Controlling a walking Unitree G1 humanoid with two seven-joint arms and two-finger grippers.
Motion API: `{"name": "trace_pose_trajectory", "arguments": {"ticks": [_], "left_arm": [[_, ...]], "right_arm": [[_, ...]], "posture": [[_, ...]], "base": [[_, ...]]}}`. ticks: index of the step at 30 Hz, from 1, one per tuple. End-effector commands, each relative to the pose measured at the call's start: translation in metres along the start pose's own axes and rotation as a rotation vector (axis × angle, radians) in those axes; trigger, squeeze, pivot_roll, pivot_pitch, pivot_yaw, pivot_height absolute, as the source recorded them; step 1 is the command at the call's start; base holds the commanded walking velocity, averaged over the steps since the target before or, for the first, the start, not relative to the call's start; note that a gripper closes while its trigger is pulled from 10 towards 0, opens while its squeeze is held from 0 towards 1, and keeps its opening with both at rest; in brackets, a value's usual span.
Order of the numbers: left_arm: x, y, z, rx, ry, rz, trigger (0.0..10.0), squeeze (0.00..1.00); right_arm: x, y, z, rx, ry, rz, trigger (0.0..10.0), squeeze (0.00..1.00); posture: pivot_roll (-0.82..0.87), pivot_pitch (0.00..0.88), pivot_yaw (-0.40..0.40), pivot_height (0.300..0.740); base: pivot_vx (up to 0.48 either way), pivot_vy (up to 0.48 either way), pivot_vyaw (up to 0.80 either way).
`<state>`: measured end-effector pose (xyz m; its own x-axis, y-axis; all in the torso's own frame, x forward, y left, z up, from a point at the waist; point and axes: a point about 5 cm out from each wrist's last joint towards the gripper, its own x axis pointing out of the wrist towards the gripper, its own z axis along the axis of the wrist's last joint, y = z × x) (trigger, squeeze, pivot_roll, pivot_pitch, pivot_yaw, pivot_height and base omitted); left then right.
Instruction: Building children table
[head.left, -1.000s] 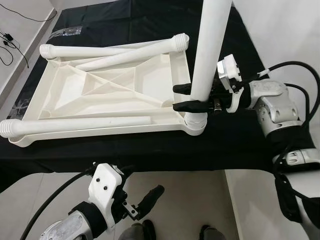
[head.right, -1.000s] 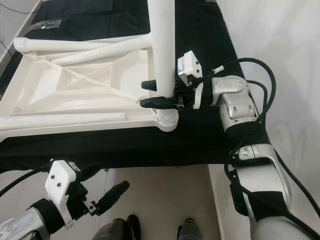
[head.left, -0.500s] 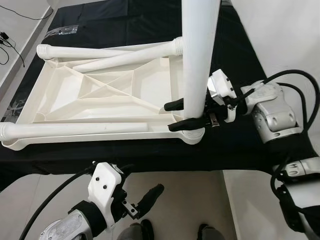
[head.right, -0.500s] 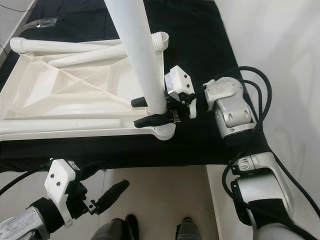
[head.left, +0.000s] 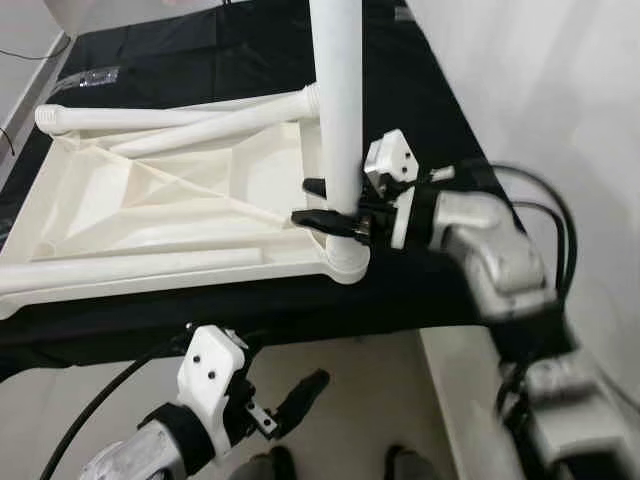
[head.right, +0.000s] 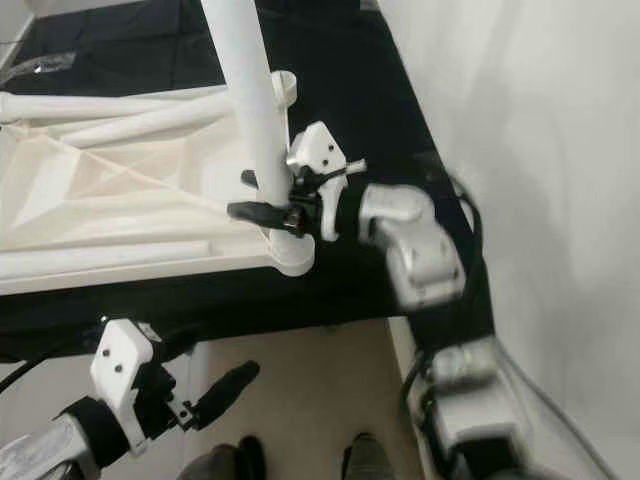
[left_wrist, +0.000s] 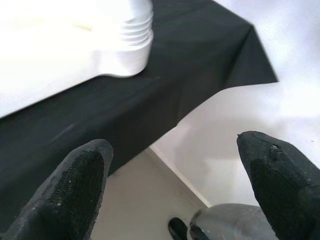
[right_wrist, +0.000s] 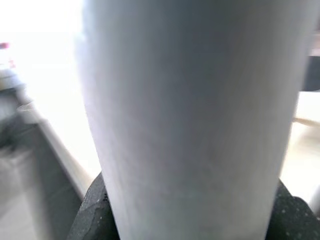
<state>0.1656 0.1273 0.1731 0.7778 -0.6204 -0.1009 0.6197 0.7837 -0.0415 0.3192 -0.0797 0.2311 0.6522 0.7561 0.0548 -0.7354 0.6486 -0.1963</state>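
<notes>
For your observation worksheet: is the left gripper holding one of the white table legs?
No. The left gripper hangs open below the edge of the black-covered table, with nothing between its jaws.

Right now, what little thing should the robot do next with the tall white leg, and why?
Probably keep twisting the upright leg into the corner socket of the upside-down tabletop. The right gripper is clamped low on the leg, whose base already sits in that socket. The left gripper hangs open below the table edge.
</notes>
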Motion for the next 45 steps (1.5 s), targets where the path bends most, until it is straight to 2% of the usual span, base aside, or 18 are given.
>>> {"name": "trace_pose_trajectory", "arguments": {"ticks": [1, 2, 5, 16, 21, 22, 23, 24, 28, 30, 31, 32, 33, 34, 37, 38, 41, 45], "left_arm": [[-0.003, -0.002, -0.002, -0.005, 0.017, 0.002, 10.0, 0.0], [-0.004, -0.003, -0.002, -0.007, 0.018, 0.002, 10.0, 0.0], [-0.005, -0.003, -0.003, -0.013, 0.022, -0.002, 10.0, 0.0], [-0.004, -0.002, -0.005, -0.009, 0.026, 0.002, 10.0, 0.0], [-0.002, -0.001, -0.006, -0.006, 0.025, 0.004, 10.0, 0.0], [-0.002, 0.0, -0.006, -0.005, 0.024, 0.004, 10.0, 0.0], [-0.002, 0.0, -0.006, -0.005, 0.024, 0.004, 10.0, 0.0], [-0.001, 0.0, -0.006, -0.004, 0.023, 0.004, 10.0, 0.0], [0.001, 0.002, -0.006, 0.0, 0.018, 0.006, 10.0, 0.0], [0.001, 0.002, -0.006, 0.0, 0.018, 0.006, 10.0, 0.0], [0.002, 0.003, -0.006, 0.002, 0.015, 0.009, 10.0, 0.0], [0.004, 0.004, -0.005, 0.005, 0.007, 0.012, 10.0, 0.0], [0.004, 0.004, -0.005, 0.005, 0.007, 0.012, 10.0, 0.0], [0.006, 0.005, -0.005, 0.004, 0.001, 0.014, 10.0, 0.0], [0.007, 0.005, -0.005, 0.004, -0.001, 0.014, 10.0, 0.0], [0.008, 0.005, -0.005, 0.004, -0.004, 0.015, 10.0, 0.0], [0.01, 0.006, -0.005, 0.005, -0.011, 0.018, 10.0, 0.0], [0.011, 0.006, -0.005, 0.005, -0.014, 0.02, 10.0, 0.0]], "right_arm": [[-0.021, 0.003, -0.074, 0.21, 0.35, -0.246, 10.0, 0.0], [-0.024, 0.006, -0.073, 0.198, 0.324, -0.349, 10.0, 0.0], [-0.024, 0.011, -0.068, 0.134, 0.263, -0.467, 10.0, 0.0], [-0.012, 0.027, -0.069, 0.137, 0.271, -0.573, 10.0, 0.0], [-0.008, 0.036, -0.065, 0.155, 0.262, -0.545, 10.0, 0.0], [-0.006, 0.037, -0.061, 0.159, 0.244, -0.514, 10.0, 0.7], [-0.006, 0.037, -0.061, 0.159, 0.244, -0.514, 10.0, 0.7], [-0.004, 0.037, -0.057, 0.161, 0.211, -0.498, 10.0, 1.0], [0.004, 0.032, -0.038, 0.183, 0.086, -0.391, 10.0, 1.0], [0.004, 0.032, -0.038, 0.183, 0.086, -0.391, 10.0, 1.0], [0.007, 0.025, -0.026, 0.175, 0.021, -0.324, 10.0, 1.0], [0.011, 0.007, -0.007, 0.106, -0.03, -0.117, 10.0, 1.0], [0.011, 0.007, -0.007, 0.106, -0.03, -0.117, 10.0, 1.0], [0.011, -0.009, -0.002, 0.055, -0.011, -0.022, 10.0, 1.0], [0.011, -0.019, -0.001, 0.021, 0.004, -0.015, 10.0, 1.0], [0.011, -0.026, 0.001, -0.001, 0.011, 0.018, 10.0, 0.01], [0.012, -0.036, 0.01, -0.028, 0.01, 0.166, 10.0, 0.0], [0.015, -0.038, 0.013, -0.041, 0.021, 0.257, 10.0, 0.0]], "posture": [[-0.02, 0.335, 0.088, 0.74], [-0.02, 0.328, 0.091, 0.74], [-0.03, 0.32, 0.099, 0.74], [-0.02, 0.292, 0.092, 0.74], [-0.03, 0.28, 0.091, 0.74], [-0.03, 0.278, 0.092, 0.74], [-0.03, 0.278, 0.092, 0.74], [-0.03, 0.278, 0.092, 0.74], [-0.04, 0.271, 0.09, 0.74], [-0.04, 0.271, 0.09, 0.74], [-0.04, 0.269, 0.09, 0.74], [-0.05, 0.263, 0.082, 0.74], [-0.05, 0.263, 0.082, 0.74], [-0.05, 0.258, 0.077, 0.74], [-0.05, 0.258, 0.076, 0.74], [-0.05, 0.254, 0.071, 0.74], [-0.05, 0.252, 0.064, 0.74], [-0.04, 0.25, 0.06, 0.74]], "base": [[0.0, 0.0, 0.0], [0.0, 0.0, 0.0], [0.0, 0.0, 0.0], [0.0, 0.0, 0.0], [0.0, 0.0, 0.0], [0.0, 0.0, 0.0], [0.0, 0.0, 0.0], [0.0, 0.0, 0.0], [0.0, 0.0, 0.0], [0.0, 0.0, 0.0], [0.0, 0.0, 0.0], [0.0, 0.0, 0.0], [0.0, 0.0, 0.0], [0.0, 0.0, 0.0], [0.0, 0.0, 0.0], [0.0, 0.0, 0.0], [0.0, 0.0, 0.0], [0.0, 0.0, 0.0]]}}
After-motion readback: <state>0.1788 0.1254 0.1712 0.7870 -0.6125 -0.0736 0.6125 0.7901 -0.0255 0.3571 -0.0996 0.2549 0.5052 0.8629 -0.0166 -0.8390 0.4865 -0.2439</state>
